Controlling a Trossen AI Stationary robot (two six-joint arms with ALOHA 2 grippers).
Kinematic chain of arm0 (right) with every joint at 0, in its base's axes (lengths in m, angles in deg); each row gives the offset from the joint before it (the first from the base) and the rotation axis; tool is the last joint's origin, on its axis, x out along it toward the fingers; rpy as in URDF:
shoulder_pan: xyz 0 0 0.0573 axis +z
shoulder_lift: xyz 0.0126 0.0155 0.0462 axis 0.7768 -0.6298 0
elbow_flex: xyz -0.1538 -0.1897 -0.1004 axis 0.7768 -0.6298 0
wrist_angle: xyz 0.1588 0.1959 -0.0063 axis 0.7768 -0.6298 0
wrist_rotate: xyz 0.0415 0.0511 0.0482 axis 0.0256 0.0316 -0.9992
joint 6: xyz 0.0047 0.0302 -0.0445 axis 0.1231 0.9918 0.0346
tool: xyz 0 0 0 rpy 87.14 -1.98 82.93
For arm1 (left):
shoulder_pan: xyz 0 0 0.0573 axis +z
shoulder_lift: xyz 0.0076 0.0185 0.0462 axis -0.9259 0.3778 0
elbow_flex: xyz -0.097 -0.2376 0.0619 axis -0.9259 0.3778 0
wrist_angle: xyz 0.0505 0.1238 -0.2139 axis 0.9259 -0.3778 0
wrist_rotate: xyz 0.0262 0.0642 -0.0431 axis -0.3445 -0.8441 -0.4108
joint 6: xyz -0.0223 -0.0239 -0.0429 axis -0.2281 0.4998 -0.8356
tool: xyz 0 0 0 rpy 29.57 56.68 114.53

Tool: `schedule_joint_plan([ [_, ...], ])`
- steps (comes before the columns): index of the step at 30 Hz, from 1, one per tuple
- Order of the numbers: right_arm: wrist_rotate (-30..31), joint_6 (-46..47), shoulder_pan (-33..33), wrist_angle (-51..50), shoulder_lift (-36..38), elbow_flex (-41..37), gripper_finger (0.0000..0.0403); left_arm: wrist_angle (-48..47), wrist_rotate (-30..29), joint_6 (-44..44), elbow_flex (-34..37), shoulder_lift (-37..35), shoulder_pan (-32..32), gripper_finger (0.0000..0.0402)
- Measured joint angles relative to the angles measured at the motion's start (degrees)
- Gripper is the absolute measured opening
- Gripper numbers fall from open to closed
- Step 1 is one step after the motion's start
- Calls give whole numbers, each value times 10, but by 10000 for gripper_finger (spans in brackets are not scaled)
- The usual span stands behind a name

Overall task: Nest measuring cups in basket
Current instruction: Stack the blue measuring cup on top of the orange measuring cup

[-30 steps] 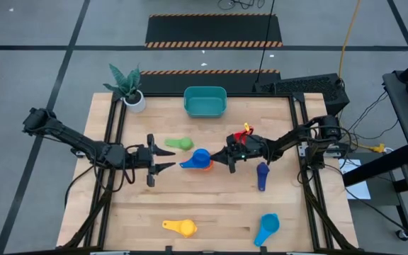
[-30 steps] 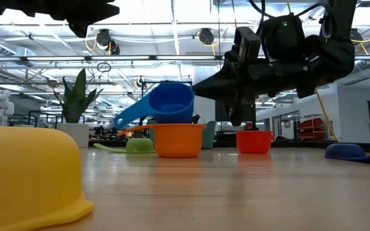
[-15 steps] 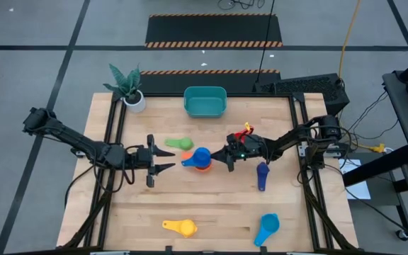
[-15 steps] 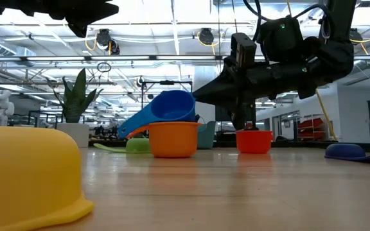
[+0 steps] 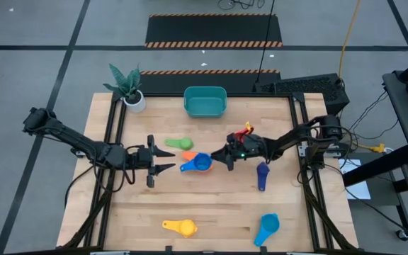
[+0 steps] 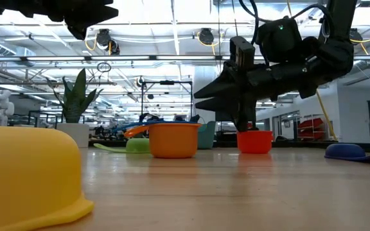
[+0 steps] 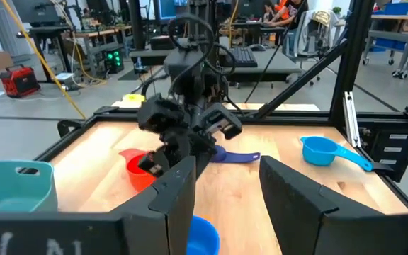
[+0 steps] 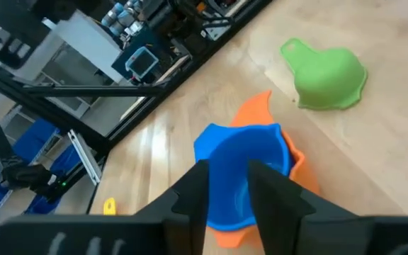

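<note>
The right pincer hangs just above the table, near the middle, w/ its fingers a little spread and nothing between them. Right in front of its tips sits the blue cup, down inside the orange cup; an orange edge and the orange cup's handle show around it from above. Just past those two lies the green cup, tipped over w/ its open side down.

Close behind the right pincer is the red cup, by the arm. The navy cup lies beside that arm, near the pincer. The light blue cup is well away, at the table's front edge, and the yellow cup is at the front edge too, upside down.

The basket sits at the back edge, well away from the pincer, and no cups show in it.

The left pincer waits on the other side of the blue cup, fingers spread, holding nothing. A plant pot stands at the back corner.
</note>
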Motion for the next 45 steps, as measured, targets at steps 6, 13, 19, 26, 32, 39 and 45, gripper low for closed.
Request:
schedule_joint_plan([
  [6, 1, -75, 2, -106, 81, 0, 122, 44, -1, -1, 0, 59, 0, 159],
  [13, 59, -172, 41, -247, 173, 0, 142, 72, -5, 20, -50, 198, 8, 181],
  [19, 109, -247, 74, -316, 213, 0, 144, -146, -16, -25, -176, 292, 27, 279],
  [26, 109, -270, 91, -376, 254, 0, 144, -358, -16, -93, -266, 333, 63, 376],
  [32, 109, -271, 106, -409, 280, 0, 144, -399, -1, -90, -254, 356, 73, 394],
  [39, 139, -261, 123, -431, 281, -1, 144, -399, -36, -61, -253, 403, 69, 395],
  [45, 141, -255, 125, -443, 281, -1, 144, -385, -48, -55, -253, 433, 72, 395],
])
